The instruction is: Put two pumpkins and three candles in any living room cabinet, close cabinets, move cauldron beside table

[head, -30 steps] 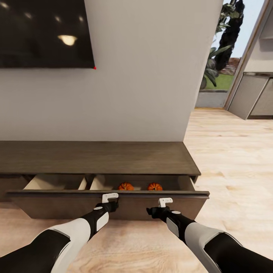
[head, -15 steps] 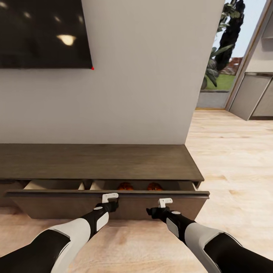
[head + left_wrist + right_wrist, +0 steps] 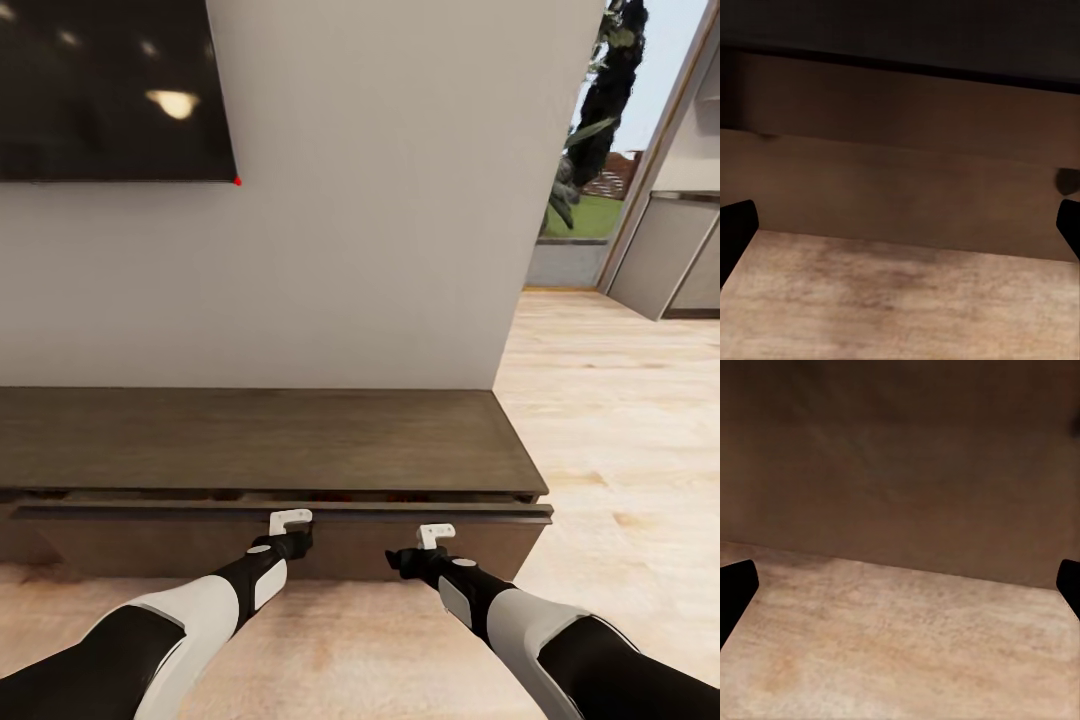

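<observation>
Standing against wall: cabinet (image 3: 260, 440), drawer front (image 3: 280, 535) almost shut, narrow gap remaining. Left gripper (image 3: 290, 521) and right gripper (image 3: 436, 534), both spread open, pressed against that front. Television (image 3: 110, 90) above.

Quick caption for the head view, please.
Both grippers, left and right, against the cabinet drawer front, nearly shut.

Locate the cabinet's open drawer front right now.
In the head view the drawer front runs low across the frame, almost pushed into the cabinet under the TV, with the left hand and right hand up against it.
</observation>
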Available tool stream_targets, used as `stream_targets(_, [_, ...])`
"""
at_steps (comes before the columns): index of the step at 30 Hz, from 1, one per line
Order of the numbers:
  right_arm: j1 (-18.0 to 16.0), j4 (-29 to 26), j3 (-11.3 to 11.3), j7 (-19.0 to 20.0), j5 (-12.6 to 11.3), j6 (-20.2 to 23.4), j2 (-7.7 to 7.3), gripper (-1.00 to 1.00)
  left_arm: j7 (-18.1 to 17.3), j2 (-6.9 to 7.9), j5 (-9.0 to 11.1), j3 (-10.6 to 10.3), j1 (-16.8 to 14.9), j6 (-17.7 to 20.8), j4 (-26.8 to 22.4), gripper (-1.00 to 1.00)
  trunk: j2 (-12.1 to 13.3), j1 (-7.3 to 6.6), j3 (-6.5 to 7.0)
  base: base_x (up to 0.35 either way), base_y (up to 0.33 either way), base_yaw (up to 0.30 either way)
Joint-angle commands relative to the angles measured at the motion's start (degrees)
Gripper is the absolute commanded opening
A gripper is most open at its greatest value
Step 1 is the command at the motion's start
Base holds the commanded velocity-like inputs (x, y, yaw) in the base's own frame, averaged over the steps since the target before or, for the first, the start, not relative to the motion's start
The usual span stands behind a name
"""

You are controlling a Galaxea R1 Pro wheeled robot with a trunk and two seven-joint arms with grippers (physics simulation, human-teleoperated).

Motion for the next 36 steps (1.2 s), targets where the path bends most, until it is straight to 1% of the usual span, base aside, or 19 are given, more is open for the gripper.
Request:
stream_targets(1, [-0.05,0.13,0.46,0.25,-0.59,-0.24,0.02,1.0,0.15,-0.03,0.46,-0.4,-0.07,-0.25,0.07,1.0,-0.02,0.0,-0.05,0.138,0.0,0.0])
stream_targets(16, [-0.05,0.13,0.46,0.25,-0.56,-0.24,0.02,1.0,0.15,-0.03,0.46,-0.4,-0.07,-0.25,0.07,1.0,-0.02,0.0,-0.05,0.124,0.0,0.0])
stream_targets(30, [-0.05,0.13,0.46,0.25,-0.52,-0.24,0.02,1.0,0.15,-0.03,0.46,-0.4,-0.07,-0.25,0.07,1.0,-0.02,0.0,-0.05,0.002,0.0,0.0])
stream_targets(36, [-0.05,0.13,0.46,0.25,-0.52,-0.24,0.02,1.0,0.15,-0.03,0.46,-0.4,-0.07,-0.25,0.07,1.0,-0.02,0.0,-0.05,-0.143,0.0,0.0])
